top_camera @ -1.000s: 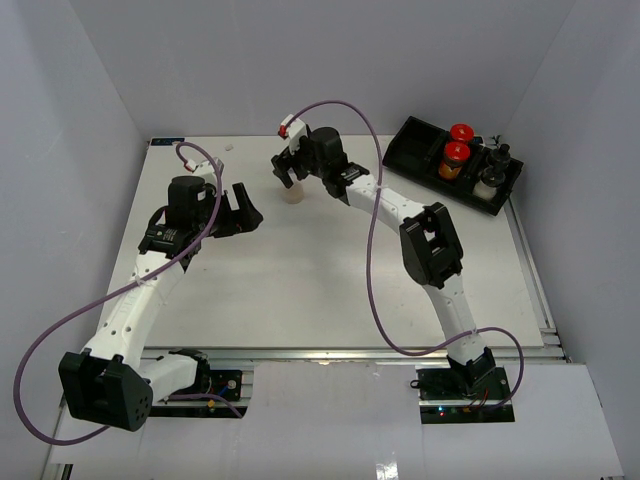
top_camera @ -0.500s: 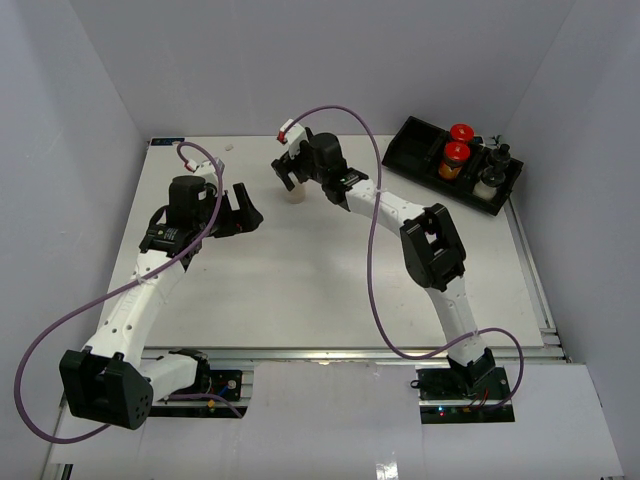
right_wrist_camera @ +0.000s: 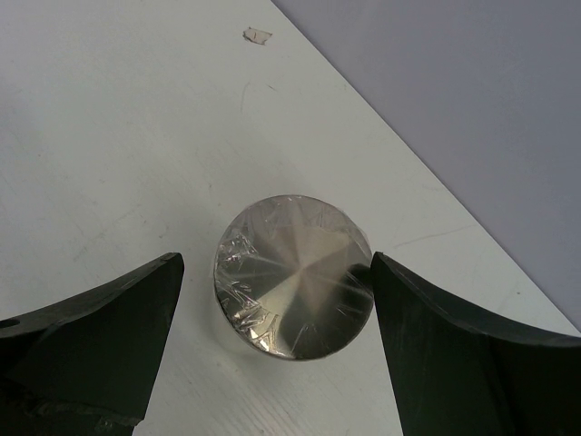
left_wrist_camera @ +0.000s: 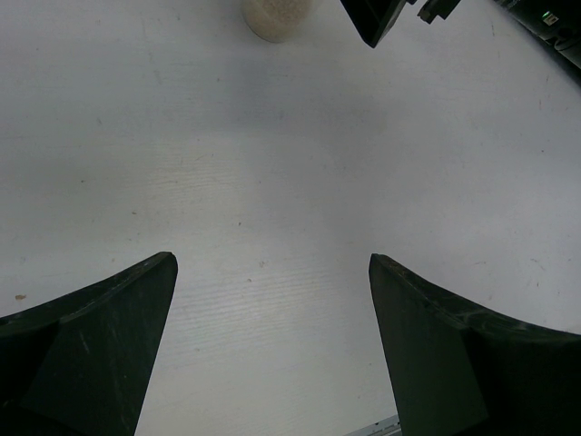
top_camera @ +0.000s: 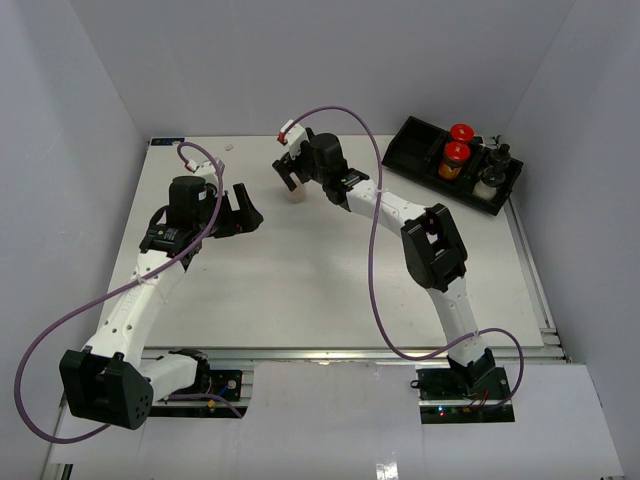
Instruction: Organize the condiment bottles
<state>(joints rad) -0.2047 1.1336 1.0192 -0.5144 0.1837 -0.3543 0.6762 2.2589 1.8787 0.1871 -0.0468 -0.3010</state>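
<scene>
The right gripper (right_wrist_camera: 275, 265) hangs open over the clear jar with a flat grey metal lid (right_wrist_camera: 295, 277), one finger on each side, apparently lined up to grasp it. The jar stands on the white desk (top_camera: 300, 280), well apart from the black rectangular tray (top_camera: 415, 135) holding the red-capped bottles (top_camera: 455, 155). The left gripper (left_wrist_camera: 272, 263) hovers open and empty.

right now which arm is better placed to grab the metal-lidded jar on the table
Right: the right gripper hangs over the jar, a finger on each side. The left gripper is open, but the jar sits well ahead of it.
</scene>
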